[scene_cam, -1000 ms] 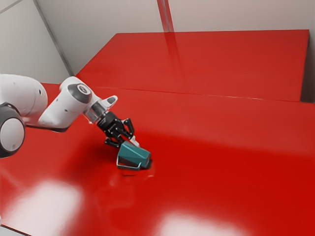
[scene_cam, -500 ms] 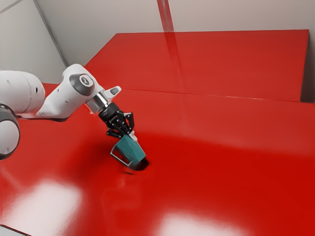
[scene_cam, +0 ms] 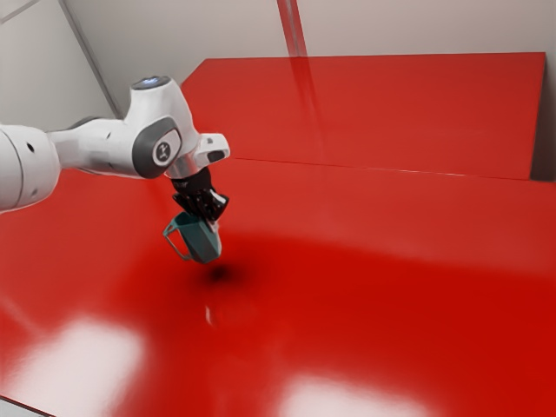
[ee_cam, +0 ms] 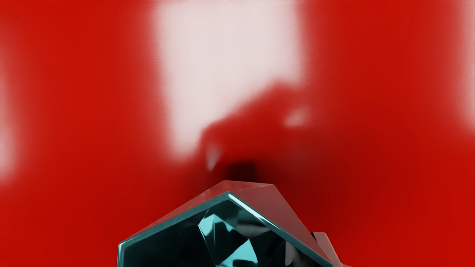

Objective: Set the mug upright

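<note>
In the exterior view my gripper [scene_cam: 210,222] points down, shut on the wall of the teal mug [scene_cam: 200,242]. The mug hangs above the red table with its base downward, leaning somewhat, and its handle toward the exterior view's left. In the wrist view the mug [ee_cam: 274,207] shows its open, angular rim facing my hand. Of the gripper [ee_cam: 310,249], one fingertip is outside the mug's wall and the other inside it, with the wall between them.
The glossy red table [scene_cam: 373,321] lies beneath the mug, with a dark shadow below it. A second red surface [scene_cam: 391,113] adjoins it at the back, against pale walls [scene_cam: 417,26].
The mug was lying tilted at the table, held by my gripper. My hand has risen, moved toward the exterior view's left and swung to point downward, lifting the mug and turning it closer to upright.
</note>
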`<state>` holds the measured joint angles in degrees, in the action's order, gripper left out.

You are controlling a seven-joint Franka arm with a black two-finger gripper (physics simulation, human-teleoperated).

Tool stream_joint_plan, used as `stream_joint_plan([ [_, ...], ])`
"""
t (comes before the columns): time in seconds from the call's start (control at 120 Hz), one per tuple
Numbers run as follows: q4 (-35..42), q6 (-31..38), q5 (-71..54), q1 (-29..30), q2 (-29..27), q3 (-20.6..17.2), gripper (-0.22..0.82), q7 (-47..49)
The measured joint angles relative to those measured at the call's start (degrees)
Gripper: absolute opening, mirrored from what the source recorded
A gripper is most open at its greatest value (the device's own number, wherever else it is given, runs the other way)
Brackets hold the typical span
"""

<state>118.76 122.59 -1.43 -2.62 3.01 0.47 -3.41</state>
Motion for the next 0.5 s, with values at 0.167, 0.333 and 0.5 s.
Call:
stream_joint_plan([
  [0.167, 3.84, 8.37, -6.42, -0.22, -1.24, -0.02, -0.18, 0.35],
  [0.333, 5.6, 13.19, -8.09, 0.02, -1.16, -0.05, -0.18, 1.02],
  [0.5, 7.47, 15.45, -7.36, -0.14, -0.72, -0.06, -0.18, 2.06],
])
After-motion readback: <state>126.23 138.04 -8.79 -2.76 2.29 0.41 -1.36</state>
